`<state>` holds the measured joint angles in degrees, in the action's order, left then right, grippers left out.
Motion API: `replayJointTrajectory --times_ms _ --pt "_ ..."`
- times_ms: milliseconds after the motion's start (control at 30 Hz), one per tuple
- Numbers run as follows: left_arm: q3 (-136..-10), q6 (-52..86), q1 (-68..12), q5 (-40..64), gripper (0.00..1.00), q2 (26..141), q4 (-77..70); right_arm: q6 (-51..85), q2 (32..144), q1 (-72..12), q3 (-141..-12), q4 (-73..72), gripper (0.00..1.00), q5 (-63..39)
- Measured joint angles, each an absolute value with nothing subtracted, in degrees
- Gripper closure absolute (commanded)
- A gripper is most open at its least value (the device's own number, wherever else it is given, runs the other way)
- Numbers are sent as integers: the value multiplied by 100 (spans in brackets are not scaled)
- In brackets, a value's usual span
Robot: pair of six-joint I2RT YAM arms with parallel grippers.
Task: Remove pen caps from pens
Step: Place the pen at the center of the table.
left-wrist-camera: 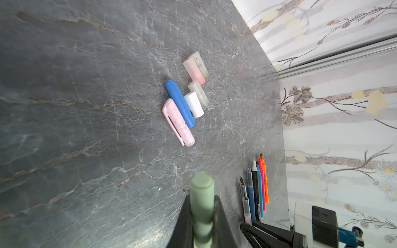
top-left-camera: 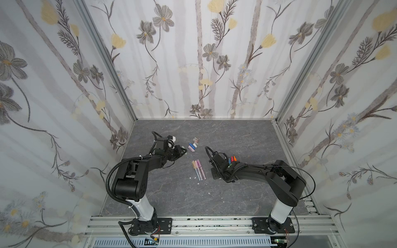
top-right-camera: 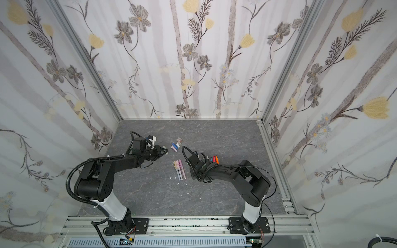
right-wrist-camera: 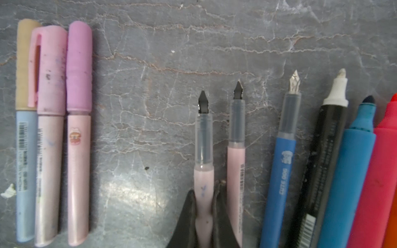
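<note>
Gripped ends hidden.
Both arms low: left gripper (left-wrist-camera: 202, 203) pinched green cap (left-wrist-camera: 202, 184); right gripper (right-wrist-camera: 204, 192), at four o'clock, pink pen (right-wrist-camera: 203, 177).

Grey veined tabletop (top-left-camera: 236, 193) with loose pen caps (top-left-camera: 194, 145), capped pens (top-left-camera: 198, 169), uncapped pens (right-wrist-camera: 285, 150).

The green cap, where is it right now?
In the left wrist view the green cap is pinched in the left tool, near the pile of loose caps.
</note>
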<state>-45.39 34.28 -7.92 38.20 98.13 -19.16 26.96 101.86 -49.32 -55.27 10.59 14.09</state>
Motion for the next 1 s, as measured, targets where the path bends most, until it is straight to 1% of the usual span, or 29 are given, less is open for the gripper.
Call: replayJointTrajectory --times_ms 200,300,567,1000 --pt "-4495 3428 -792 3841 100 9867 -1994 2696 10241 -4906 -5605 1160 91 1535" --pt "-4466 3428 -792 3868 100 9959 -2021 2696 10241 -4899 -5605 1223 86 1592" --pt "-4462 3454 -792 3916 100 10191 -2233 2696 10219 -4880 -5607 1275 79 1693" --pt "-4462 3516 -794 3966 100 10311 -2427 2687 10219 -4873 -5892 1347 78 1909"
